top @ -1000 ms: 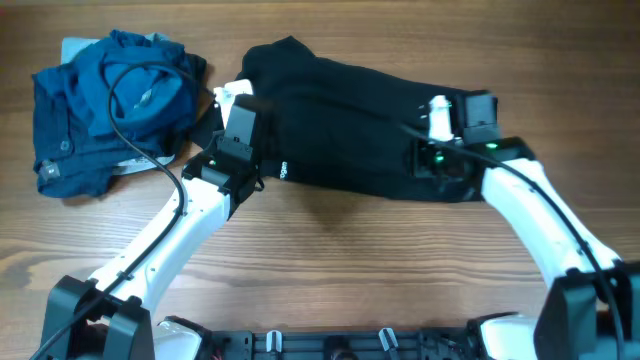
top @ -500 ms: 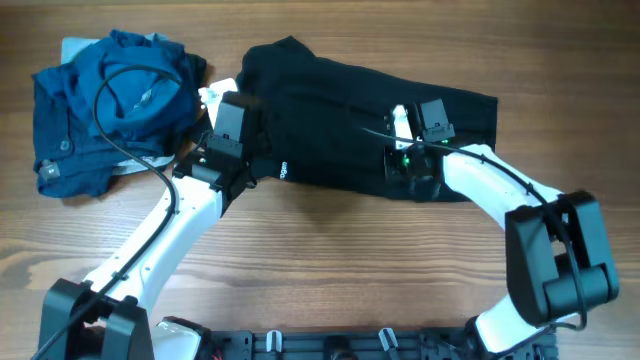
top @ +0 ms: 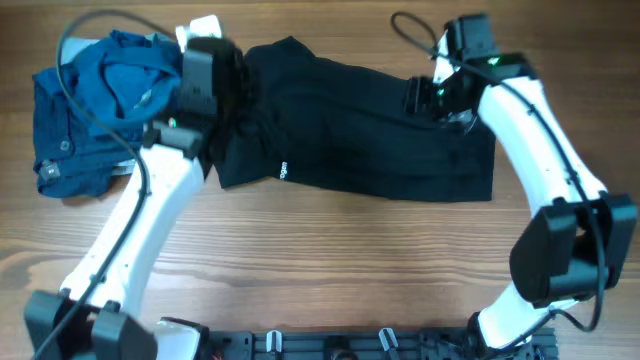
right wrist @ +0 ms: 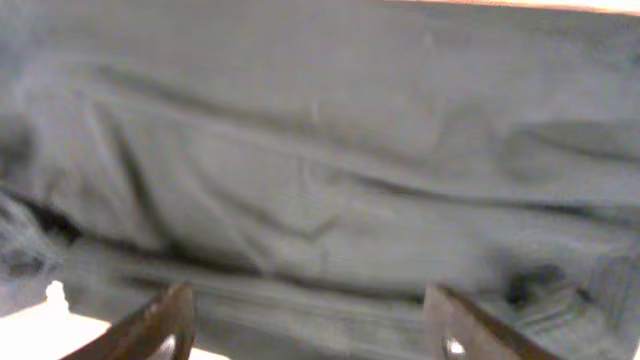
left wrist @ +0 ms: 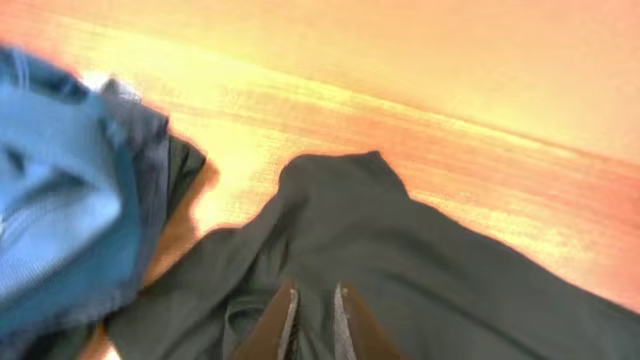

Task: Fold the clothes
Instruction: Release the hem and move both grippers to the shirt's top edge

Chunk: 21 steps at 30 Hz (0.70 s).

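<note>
A black garment [top: 350, 130] lies spread across the middle of the wooden table, its lower edge straight and its top left corner bunched. My left gripper [top: 218, 80] sits at the garment's upper left edge, next to the blue pile. In the left wrist view its fingers [left wrist: 312, 315] are nearly together with nothing between them, above the black cloth [left wrist: 420, 270]. My right gripper [top: 428, 95] hovers over the garment's upper right part. In the right wrist view its fingers [right wrist: 310, 320] are wide apart above the cloth [right wrist: 320, 150], holding nothing.
A crumpled pile of blue clothes [top: 100, 110] lies at the far left, touching the black garment's left side; it also shows in the left wrist view [left wrist: 60, 210]. Bare wood table [top: 330, 260] runs along the front. A black cable loops above the right arm [top: 410, 25].
Both arms have moved toward the far side: the left gripper from the garment's lower left to its upper left edge, the right gripper from the lower right up to the upper right part.
</note>
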{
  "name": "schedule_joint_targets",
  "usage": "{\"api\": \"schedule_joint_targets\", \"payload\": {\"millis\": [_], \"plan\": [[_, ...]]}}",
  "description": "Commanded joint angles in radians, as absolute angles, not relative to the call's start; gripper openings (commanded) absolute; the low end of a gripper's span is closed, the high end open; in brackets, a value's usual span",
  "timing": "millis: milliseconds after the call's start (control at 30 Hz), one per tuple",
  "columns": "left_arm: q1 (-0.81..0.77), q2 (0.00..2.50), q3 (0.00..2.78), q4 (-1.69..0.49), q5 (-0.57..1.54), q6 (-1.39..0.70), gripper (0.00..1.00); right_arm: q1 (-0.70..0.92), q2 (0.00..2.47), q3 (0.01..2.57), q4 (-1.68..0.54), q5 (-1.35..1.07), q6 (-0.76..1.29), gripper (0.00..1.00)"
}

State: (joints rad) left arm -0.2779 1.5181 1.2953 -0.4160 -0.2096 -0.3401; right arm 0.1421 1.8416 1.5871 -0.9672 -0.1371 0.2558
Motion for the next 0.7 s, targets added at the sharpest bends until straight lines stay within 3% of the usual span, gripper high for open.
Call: {"api": "schedule_joint_targets", "payload": {"millis": [0, 200, 433, 533, 567, 667], "plan": [[-0.273, 1.691, 1.483, -0.47, -0.15, -0.233, 0.11, 0.11, 1.822, 1.7, -1.058, -0.13, 0.235, 0.78], [-0.263, 2.168, 1.963, -0.524, -0.117, -0.111, 0.11, 0.089, 1.822, 1.704, -1.086, -0.126, 0.236, 0.81], [-0.231, 2.379, 1.991, -0.226, -0.119, -0.052, 0.1, 0.089, 1.822, 1.703, -1.097, -0.126, 0.238, 0.82], [-0.226, 2.433, 1.991, -0.159, -0.081, -0.052, 0.04, 0.089, 1.822, 1.703, -1.097, -0.126, 0.239, 0.82], [-0.226, 2.45, 1.991, -0.15, -0.064, -0.052, 0.09, 0.089, 1.822, 1.703, -1.098, -0.126, 0.239, 0.82], [-0.226, 2.474, 2.012, -0.24, -0.025, -0.053, 0.47, 0.089, 1.822, 1.703, -1.096, -0.126, 0.239, 0.82]]}}
